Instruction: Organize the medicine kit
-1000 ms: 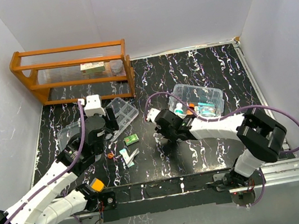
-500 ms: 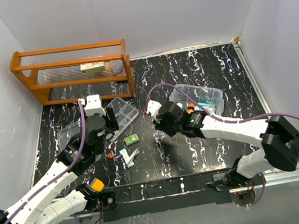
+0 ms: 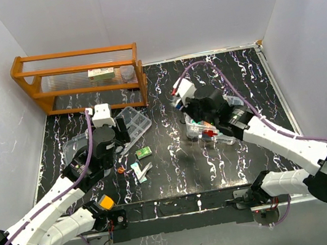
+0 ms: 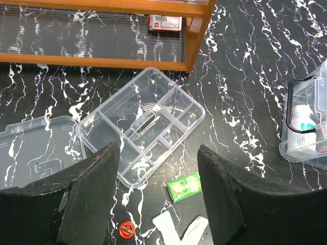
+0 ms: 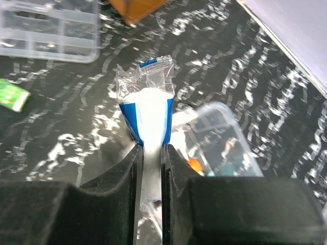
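Black, white-veined table carries an orange wooden rack at far left. The clear divided tray insert lies in front of it, with the flat clear lid just beside on the left. The clear box sits well apart to the right. A green packet, white packets and a small red disc lie near the tray.

White left arm and right arm, black joints, looping purple cables.
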Motion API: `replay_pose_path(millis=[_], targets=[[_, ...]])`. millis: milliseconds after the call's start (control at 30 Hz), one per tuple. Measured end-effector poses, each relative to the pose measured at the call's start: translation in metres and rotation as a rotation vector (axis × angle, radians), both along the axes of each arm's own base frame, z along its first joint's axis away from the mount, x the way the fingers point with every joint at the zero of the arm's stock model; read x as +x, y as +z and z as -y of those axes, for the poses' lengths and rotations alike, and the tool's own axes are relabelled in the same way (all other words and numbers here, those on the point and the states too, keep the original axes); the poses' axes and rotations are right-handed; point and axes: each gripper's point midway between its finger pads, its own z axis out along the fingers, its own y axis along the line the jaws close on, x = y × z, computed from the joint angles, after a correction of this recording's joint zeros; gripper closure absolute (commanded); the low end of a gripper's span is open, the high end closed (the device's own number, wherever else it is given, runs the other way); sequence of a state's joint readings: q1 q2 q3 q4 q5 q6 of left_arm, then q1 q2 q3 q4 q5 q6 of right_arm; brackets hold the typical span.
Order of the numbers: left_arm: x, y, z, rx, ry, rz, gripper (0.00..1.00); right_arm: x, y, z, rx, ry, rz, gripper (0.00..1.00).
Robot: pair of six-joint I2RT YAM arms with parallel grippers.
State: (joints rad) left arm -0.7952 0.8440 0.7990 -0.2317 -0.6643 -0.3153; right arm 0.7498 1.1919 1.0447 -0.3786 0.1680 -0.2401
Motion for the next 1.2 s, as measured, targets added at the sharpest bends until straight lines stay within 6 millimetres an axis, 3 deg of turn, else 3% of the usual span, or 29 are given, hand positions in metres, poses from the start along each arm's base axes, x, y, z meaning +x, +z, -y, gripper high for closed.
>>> replay_pose_path(millis=[200,367,667,900,1200], targets=[[0.0,-0.001,0.004,-0.015,-0.014,-0.002,0.39,0.016,0.016,0.058,-0.046,-0.142,0.05,0.93],[-0.001,-0.004,0.007,-0.025,-0.03,-0.01,0.39,0.018,0.016,0.075,-0.081,-0.176,0.066,0.94],[-0.003,-0.005,0.015,-0.053,-0.06,-0.019,0.38,0.036,-0.041,0.095,-0.243,-0.168,-0.093,0.95],[-0.003,-0.012,0.022,-0.063,-0.088,-0.037,0.38,0.063,-0.075,0.102,-0.289,-0.069,-0.294,0.97],[-0.001,-0.02,0.032,-0.058,-0.117,-0.062,0.38,0.069,-0.131,0.114,-0.337,-0.016,-0.486,0.96]])
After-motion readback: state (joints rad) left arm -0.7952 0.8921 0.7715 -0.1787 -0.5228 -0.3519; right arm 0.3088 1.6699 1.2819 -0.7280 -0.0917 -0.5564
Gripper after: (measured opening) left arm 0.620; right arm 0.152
